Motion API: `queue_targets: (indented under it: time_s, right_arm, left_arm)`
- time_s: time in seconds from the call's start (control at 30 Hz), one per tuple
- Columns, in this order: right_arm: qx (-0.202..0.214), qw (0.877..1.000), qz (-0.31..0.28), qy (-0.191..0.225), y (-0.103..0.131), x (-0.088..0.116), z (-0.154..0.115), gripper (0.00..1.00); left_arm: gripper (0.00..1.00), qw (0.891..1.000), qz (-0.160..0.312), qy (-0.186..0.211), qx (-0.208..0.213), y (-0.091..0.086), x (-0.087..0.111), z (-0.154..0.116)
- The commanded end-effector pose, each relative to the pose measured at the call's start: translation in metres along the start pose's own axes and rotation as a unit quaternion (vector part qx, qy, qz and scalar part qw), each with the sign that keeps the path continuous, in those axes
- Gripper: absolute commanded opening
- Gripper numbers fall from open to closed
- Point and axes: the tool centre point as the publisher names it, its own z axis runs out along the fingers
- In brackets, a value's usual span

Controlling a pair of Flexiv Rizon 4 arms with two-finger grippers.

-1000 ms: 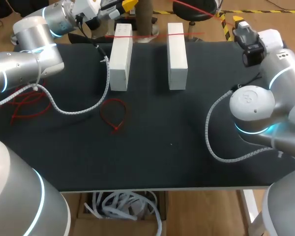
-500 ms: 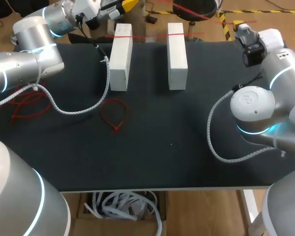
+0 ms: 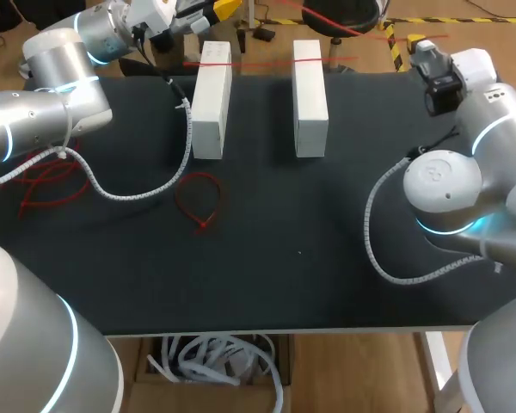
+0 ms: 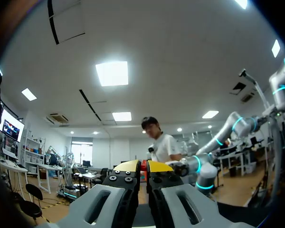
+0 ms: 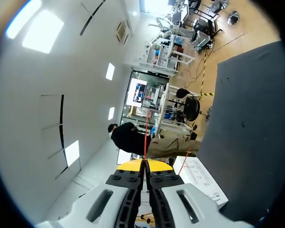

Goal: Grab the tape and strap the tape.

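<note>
In the head view, the left gripper (image 3: 224, 7) sits at the upper left edge of the frame, past the table's (image 3: 310, 258) far edge, and its yellow tips look pressed together. The right gripper (image 3: 415, 43) is at the upper right, also past the far edge, but whether it is clenched cannot be told from here. A thin strand of red tape (image 3: 353, 19) runs across the top of the frame toward the right gripper. Below it stand two white blocks (image 3: 211, 99) side by side in the upper middle of the table, each with a red line across its far end. A loose red loop (image 3: 199, 202) lies left of centre, well apart from both grippers. In the left wrist view, the left gripper (image 4: 143, 165) is clenched, with a bit of red tape (image 4: 143, 173) pinched between its yellow tips. In the right wrist view, the right gripper (image 5: 145, 164) is likewise clamped on the red tape (image 5: 146, 133), which runs straight out ahead from between the fingertips, with a white block (image 5: 199, 183) just beside them.
</note>
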Motion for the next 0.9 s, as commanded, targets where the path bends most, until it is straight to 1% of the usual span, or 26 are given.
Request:
queue_targets:
  time_s: [0.03,0.07,0.3,0.43,0.57,0.7,0.8,0.83,0.87,0.9]
  right_arm:
    - [0.001,1.0,-0.002,-0.002,-0.0005,0.001,0.0015,0.0]
    - [0.002,1.0,-0.003,-0.002,-0.0005,0.001,0.0018,0.0]
    - [0.005,1.0,-0.01,-0.004,0.0001,0.0012,0.0038,0.0]
    - [0.009,1.0,-0.013,0.0,-0.0005,0.0015,0.0053,0.0]
    - [0.026,0.999,-0.027,0.007,-0.0013,0.0034,0.0066,0.0]
    - [0.026,0.999,-0.027,0.007,-0.0013,0.0034,0.0066,0.0]
    - [0.026,0.999,-0.027,0.007,-0.0013,0.0034,0.0066,0.0]
    - [0.026,0.999,-0.027,0.007,-0.0013,0.0034,0.0066,0.0]
    - [0.026,0.999,-0.027,0.007,-0.0013,0.0034,0.0066,0.0]
    - [0.026,0.999,-0.027,0.007,-0.0013,0.0034,0.0066,0.0]
  left_arm:
    - [0.0,1.0,-0.001,0.002,0.001,0.0006,-0.0012,-0.0006]
    - [0.0,1.0,0.002,0.002,-0.008,0.0003,-0.0014,-0.0011]
    - [0.0,1.0,0.006,0.01,-0.024,0.0003,-0.0035,-0.0018]
    - [0.0,0.999,0.009,0.011,-0.046,0.0004,-0.0054,-0.0028]
    - [0.0,0.998,0.012,0.012,-0.068,0.0007,-0.0072,-0.0045]
    - [0.0,0.995,0.015,0.015,-0.093,0.0009,-0.0084,-0.0068]
    - [0.0,0.99,0.027,0.026,-0.137,0.0015,-0.0082,-0.0084]
    - [0.0,0.986,0.033,0.028,-0.161,0.0014,-0.0081,-0.0089]
    - [0.0,0.979,0.041,0.038,-0.195,0.0019,-0.008,-0.0095]
    - [0.0,0.974,0.047,0.048,-0.216,0.0028,-0.0073,-0.0094]
